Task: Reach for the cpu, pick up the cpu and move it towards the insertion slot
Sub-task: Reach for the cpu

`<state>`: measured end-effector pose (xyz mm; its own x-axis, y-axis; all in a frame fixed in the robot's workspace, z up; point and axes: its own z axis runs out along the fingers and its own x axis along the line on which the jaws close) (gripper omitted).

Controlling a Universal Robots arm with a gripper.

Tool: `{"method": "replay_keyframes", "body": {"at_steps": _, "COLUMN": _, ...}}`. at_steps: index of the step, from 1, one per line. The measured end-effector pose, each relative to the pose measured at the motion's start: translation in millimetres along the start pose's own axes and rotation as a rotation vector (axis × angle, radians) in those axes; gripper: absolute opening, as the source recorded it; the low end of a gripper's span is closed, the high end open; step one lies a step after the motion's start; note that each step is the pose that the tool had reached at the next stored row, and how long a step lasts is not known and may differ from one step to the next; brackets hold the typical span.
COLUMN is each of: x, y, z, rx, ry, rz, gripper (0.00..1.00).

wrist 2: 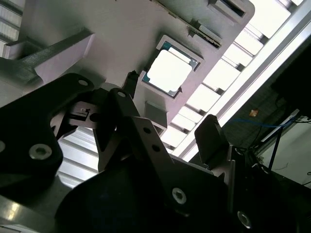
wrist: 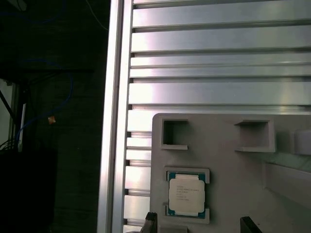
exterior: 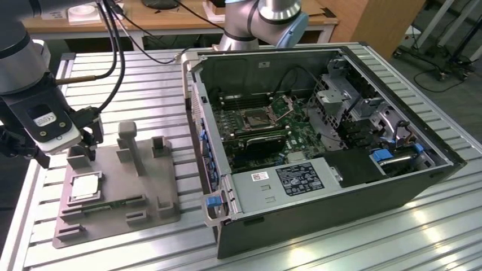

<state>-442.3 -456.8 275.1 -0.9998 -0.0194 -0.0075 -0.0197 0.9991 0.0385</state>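
In the exterior view my hand (exterior: 84, 148) hangs over the grey fixture (exterior: 150, 186) on the table (exterior: 135, 73), near the cpu (exterior: 84, 186) in its recess. The insertion slot (exterior: 258, 118) sits well apart inside the computer case (exterior: 339, 186). In the second wrist view my fingers (wrist 2: 211, 138) stand spread and empty, the cpu (wrist 2: 169, 72) beyond them. In the first wrist view the cpu (wrist: 186, 194) lies untouched near my fingertips (wrist: 150, 221).

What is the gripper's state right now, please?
Gripper: open, holding nothing; the cpu sits in the grey fixture.
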Motion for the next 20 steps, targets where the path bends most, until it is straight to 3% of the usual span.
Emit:
{"method": "replay_keyframes", "body": {"at_steps": 4, "x": 0.0, "y": 0.0, "z": 0.0, "rx": -0.0001, "ry": 0.0000, "rz": 0.000, "gripper": 0.75}}
{"method": "replay_keyframes", "body": {"at_steps": 5, "x": 0.0, "y": 0.0, "z": 0.2, "rx": 0.0000, "ry": 0.0000, "rz": 0.000, "gripper": 0.81}}
{"method": "replay_keyframes", "body": {"at_steps": 7, "x": 0.0, "y": -0.1, "z": 1.7, "rx": -0.0002, "ry": -0.0002, "rz": 0.000, "gripper": 0.81}}
{"method": "replay_keyframes", "body": {"at_steps": 20, "x": 0.9, "y": -2.9, "z": 24.5, "rx": 0.0000, "ry": -0.0004, "rz": 0.010, "gripper": 0.81}}
